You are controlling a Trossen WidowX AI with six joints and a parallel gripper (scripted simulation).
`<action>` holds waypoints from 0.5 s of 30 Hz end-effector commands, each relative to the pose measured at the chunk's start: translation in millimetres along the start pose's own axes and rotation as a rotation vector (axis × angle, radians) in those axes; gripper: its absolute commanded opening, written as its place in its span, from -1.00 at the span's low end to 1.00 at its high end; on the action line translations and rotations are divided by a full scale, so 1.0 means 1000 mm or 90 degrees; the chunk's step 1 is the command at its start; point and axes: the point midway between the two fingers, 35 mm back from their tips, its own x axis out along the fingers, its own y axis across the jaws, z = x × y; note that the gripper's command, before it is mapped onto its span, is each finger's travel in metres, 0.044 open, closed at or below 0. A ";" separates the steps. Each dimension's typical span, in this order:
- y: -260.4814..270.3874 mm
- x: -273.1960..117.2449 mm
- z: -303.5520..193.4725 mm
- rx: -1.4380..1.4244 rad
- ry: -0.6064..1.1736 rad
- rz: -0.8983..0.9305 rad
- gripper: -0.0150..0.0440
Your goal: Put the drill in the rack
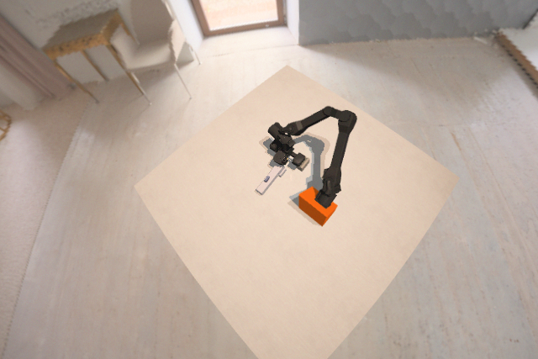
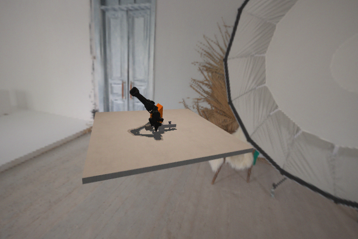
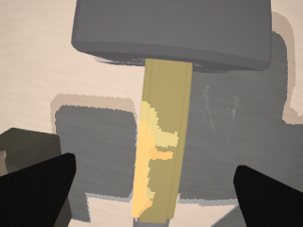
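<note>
The pale long holder (image 1: 266,182) (image 2: 173,125) carries a small dark key (image 1: 266,178) (image 2: 169,122), which stands above its top. In the wrist view the holder's end appears to be the big grey block (image 3: 170,26). A yellow bar (image 3: 166,85) with a grey tip at the bottom edge runs out from it, apparently the drill. My gripper (image 1: 289,159) (image 2: 156,129) (image 3: 157,170) is open, pointing down. Its fingers stand left and right of the drill, with a gap on both sides. The arm hides the drill in the top and exterior views.
A low blocky piece (image 1: 303,166) (image 3: 30,142), possibly the rack, lies beside the gripper, close to the left finger in the wrist view. A thin small piece (image 1: 282,171) is beside the holder. The arm's orange base (image 1: 312,208) (image 2: 160,108) stands on the table (image 1: 277,268) (image 2: 139,152).
</note>
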 end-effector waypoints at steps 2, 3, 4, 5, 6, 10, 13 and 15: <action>0.000 0.000 0.000 0.000 0.000 0.000 0.56; 0.000 0.000 0.000 0.000 0.000 0.000 0.47; 0.000 0.000 0.000 0.000 0.000 0.000 0.38; 0.000 0.000 0.000 0.000 0.000 0.000 0.29; 0.000 0.000 0.000 0.000 0.000 0.000 0.20; 0.000 0.000 0.000 0.000 0.000 0.000 -0.16; 0.000 0.000 0.000 0.000 0.000 0.000 -0.42; 0.000 0.000 0.000 0.000 0.000 0.000 -0.47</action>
